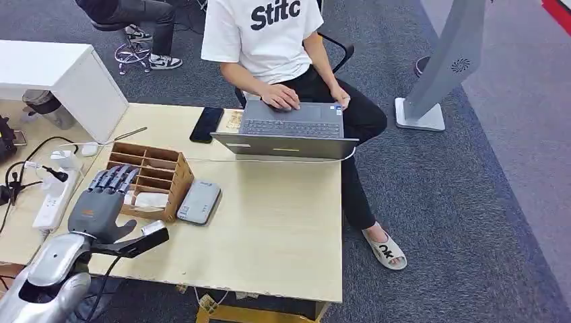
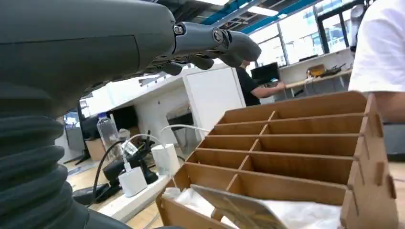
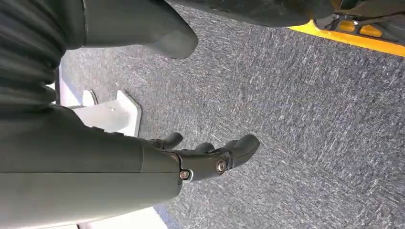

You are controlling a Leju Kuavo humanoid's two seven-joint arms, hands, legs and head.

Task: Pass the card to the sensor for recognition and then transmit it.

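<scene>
A wooden divided box [image 1: 156, 176] stands on the left of the table, and a grey flat sensor [image 1: 198, 202] lies against its right side. My left hand [image 1: 102, 200] hovers at the box's near left corner, fingers stretched out over it and holding nothing. In the left wrist view the fingers [image 2: 215, 40] reach above the box [image 2: 296, 143], and a card [image 2: 239, 210] leans in the nearest compartment on white paper. My right hand [image 3: 157, 167] hangs over grey carpet, fingers loosely apart and holding nothing.
A person sits at the table's far side typing on a grey laptop [image 1: 291, 129]. A black phone [image 1: 206, 124] lies left of it. A white power strip [image 1: 54, 198] with cables and a white cabinet [image 1: 60, 77] stand left of the box. The table's front edge [image 1: 256, 291] is near.
</scene>
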